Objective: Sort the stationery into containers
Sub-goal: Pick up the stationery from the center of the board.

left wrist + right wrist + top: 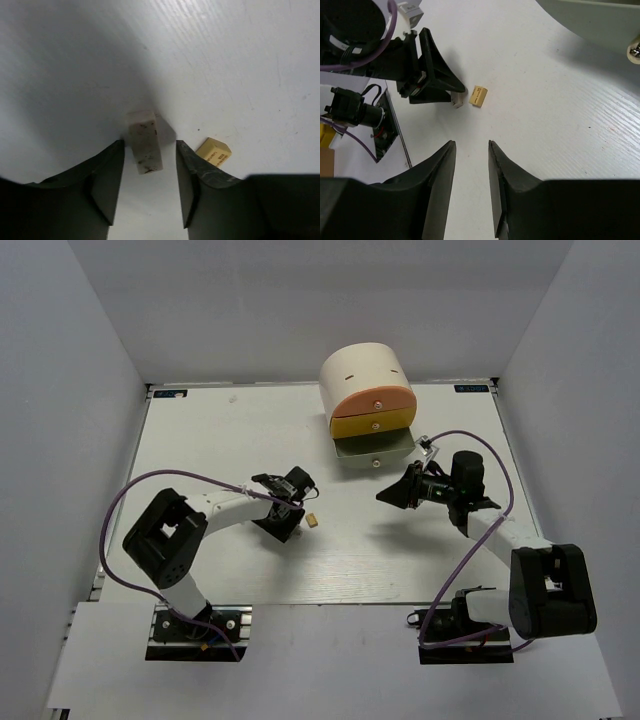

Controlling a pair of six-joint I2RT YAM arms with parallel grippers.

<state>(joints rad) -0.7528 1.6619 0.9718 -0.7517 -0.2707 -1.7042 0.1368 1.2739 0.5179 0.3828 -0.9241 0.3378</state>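
my left claw [150, 150] stands apart astride the speckled grey block eraser [144, 142] on the white table [240, 60]. i must centre it, clear of the tan block eraser [213, 152] just beside, then close squarely. right claw [471, 150]: apart, empty.

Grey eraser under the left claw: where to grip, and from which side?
Pinch its two long side faces at mid-length, coming straight down. The grey eraser lies flat on the table, a narrow block whose long axis runs between the fingers of the left claw; they straddle it with a gap each side.
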